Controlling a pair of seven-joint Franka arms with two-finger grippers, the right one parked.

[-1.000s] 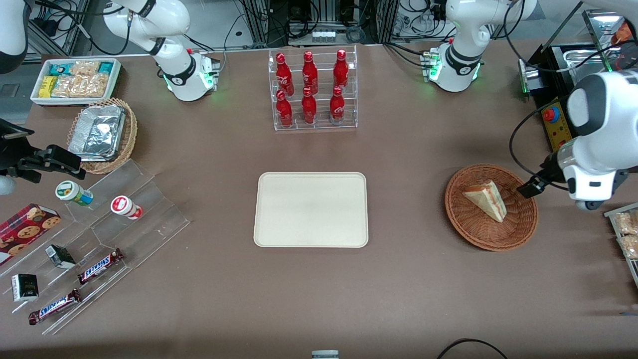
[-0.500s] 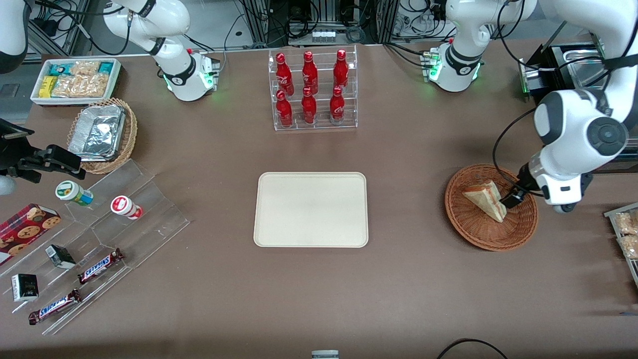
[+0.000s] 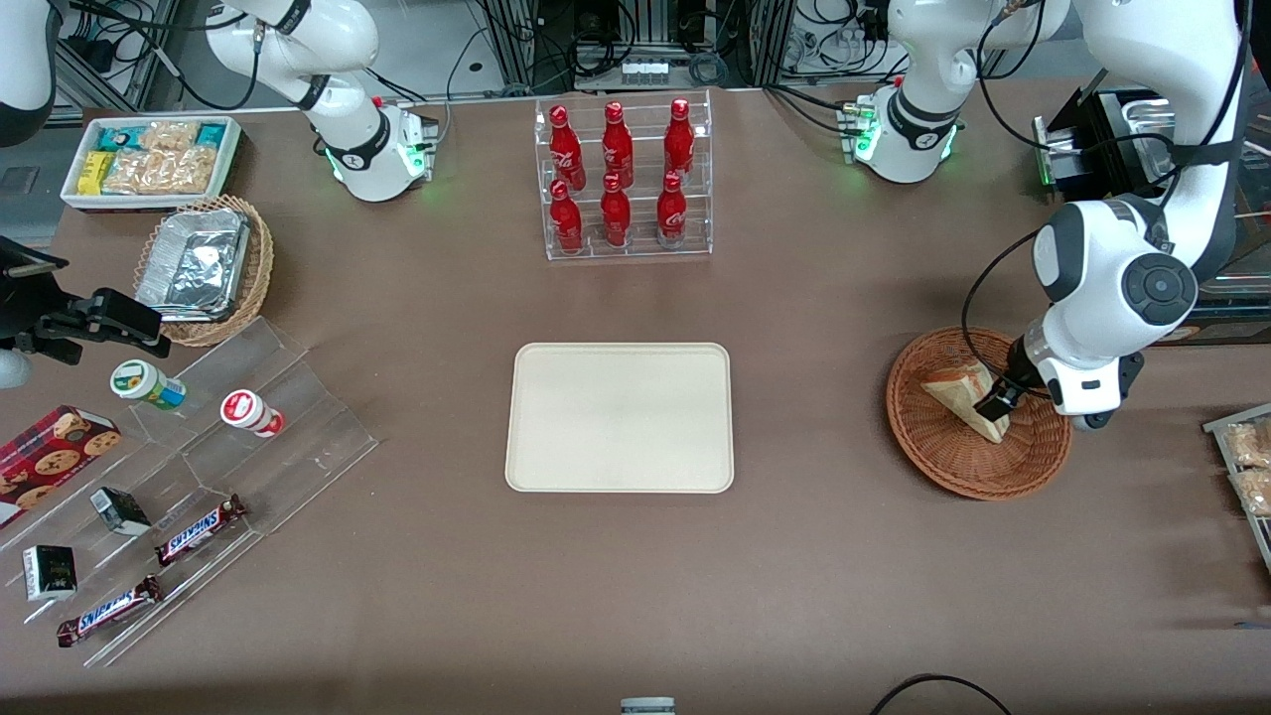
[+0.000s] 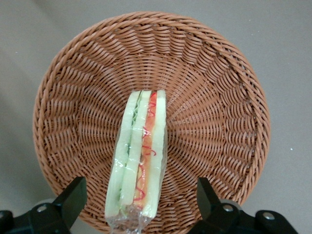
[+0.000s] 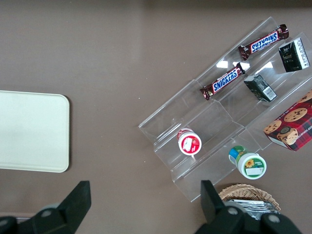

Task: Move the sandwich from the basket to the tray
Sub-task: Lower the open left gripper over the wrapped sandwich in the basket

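Now we see our left gripper [image 4: 136, 202] hanging above the round reddish-brown wicker basket [image 4: 219, 97], fingers spread wide astride the triangular white-bread sandwich [image 4: 139, 161].

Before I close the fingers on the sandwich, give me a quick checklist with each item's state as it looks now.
1. Gripper over the basket: ok.
2. Fingers open, one on each side of the sandwich: ok.
3. Sandwich lying in the basket, not yet lifted: ok.
4. Fingers low enough to grip the bread: cannot tell.
5. Tray bare, ready to receive it: ok.
6. Nothing standing on the table between basket and tray: ok.
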